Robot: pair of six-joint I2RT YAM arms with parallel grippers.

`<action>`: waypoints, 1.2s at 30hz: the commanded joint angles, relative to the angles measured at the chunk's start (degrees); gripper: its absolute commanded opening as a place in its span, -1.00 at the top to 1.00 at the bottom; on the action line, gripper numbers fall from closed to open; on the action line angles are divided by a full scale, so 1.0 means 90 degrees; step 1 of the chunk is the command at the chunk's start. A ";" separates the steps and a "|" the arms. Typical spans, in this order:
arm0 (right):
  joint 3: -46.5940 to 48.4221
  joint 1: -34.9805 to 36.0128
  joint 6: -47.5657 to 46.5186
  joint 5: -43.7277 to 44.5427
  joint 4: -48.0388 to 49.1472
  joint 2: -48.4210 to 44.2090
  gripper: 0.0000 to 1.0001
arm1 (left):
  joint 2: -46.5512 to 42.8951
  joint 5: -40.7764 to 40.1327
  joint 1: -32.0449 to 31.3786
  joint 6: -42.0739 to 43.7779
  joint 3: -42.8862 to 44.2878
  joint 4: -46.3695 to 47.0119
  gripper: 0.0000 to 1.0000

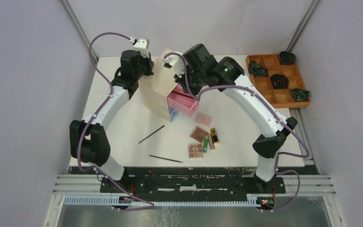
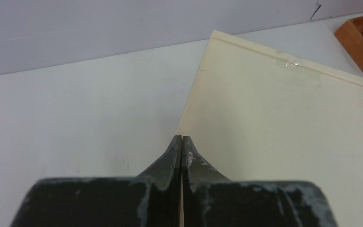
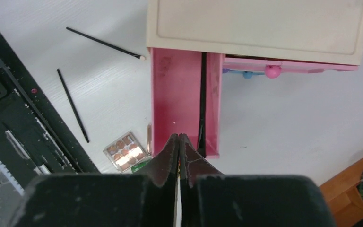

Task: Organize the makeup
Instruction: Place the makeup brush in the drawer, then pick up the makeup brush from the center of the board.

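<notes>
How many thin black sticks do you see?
3. One stick in the open pink drawer; two on the table: upper stick, lower stick. More may be hidden.

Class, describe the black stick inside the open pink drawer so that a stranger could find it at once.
Find the pale chest mid-table and its pulled-out pink drawer. A thin black stick lies inside, along one side wall. The other two black sticks lie loose on the white table.

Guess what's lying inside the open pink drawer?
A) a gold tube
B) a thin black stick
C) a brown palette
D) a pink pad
B: the right wrist view shows a thin black stick lying along one side of the pink drawer.
</notes>
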 commanded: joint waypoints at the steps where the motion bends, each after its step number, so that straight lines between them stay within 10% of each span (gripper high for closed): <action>1: -0.0604 0.0351 0.0122 -0.0321 0.0267 -0.0383 0.89 | 0.0525 -0.0223 0.0120 -0.0071 -0.0388 -0.1930 0.94; 9: -0.1165 0.1587 -0.0226 -0.0358 0.0654 -0.0090 0.21 | 0.0479 -0.0320 0.0120 -0.0051 -0.0425 -0.1932 0.94; 18: -0.2946 0.1631 -0.0700 -0.1410 0.2579 0.0283 0.10 | 0.0455 -0.0329 0.0127 -0.0098 -0.0472 -0.1853 0.94; 36: -0.1706 0.1541 -0.1617 -0.0907 0.2953 0.2571 0.06 | 0.0422 -0.0296 0.0125 -0.0077 -0.0489 -0.1859 0.94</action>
